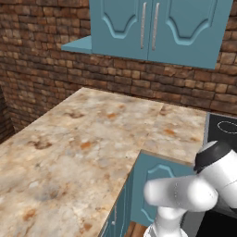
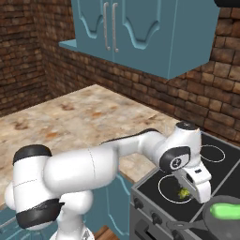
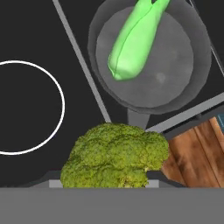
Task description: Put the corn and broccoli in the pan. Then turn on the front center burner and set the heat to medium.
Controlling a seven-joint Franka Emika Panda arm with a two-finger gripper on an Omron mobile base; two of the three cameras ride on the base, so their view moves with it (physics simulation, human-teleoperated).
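Broccoli (image 3: 116,155) clamped in my gripper (image 2: 190,191); I should centre over pan (image 3: 175,83) beside corn (image 3: 133,41) before releasing.

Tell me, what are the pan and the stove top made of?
The pan looks like dull dark grey metal: flat matte surface, no shine. The stove top looks like smooth black glass, with a thin white ring printed on it. Both are rendered, so that is a guess.
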